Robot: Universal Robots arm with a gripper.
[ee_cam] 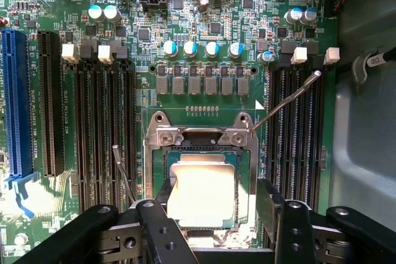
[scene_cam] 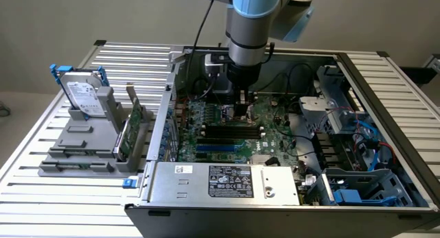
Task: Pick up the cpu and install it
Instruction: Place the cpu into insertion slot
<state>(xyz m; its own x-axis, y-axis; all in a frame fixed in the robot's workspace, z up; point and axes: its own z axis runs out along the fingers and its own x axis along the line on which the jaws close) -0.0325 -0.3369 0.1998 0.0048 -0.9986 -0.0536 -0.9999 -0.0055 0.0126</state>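
The cpu (ee_cam: pixel 201 193), a small square chip with a pale metal top, lies flat in the metal-framed socket (ee_cam: pixel 198 135) on the green motherboard. My gripper (ee_cam: pixel 213 214) hangs right over it and is open. Its black fingers (ee_cam: pixel 272 205) stand on either side of the chip, and a gap shows at the one nearer the right memory slots. The socket's retention lever (ee_cam: pixel 288 100) is swung up and out. In the exterior view the arm reaches down into the open computer case, with the gripper (scene_cam: pixel 244 103) low over the board's middle.
Black memory slots (ee_cam: pixel 102 128) flank the socket, and a row of capacitors (ee_cam: pixel 201 49) stands beyond it. Outside the case, at the exterior view's left, a grey holder (scene_cam: pixel 82 145) carries a hard drive (scene_cam: pixel 86 96) and a card. The power supply (scene_cam: pixel 227 181) sits at the case's near wall.
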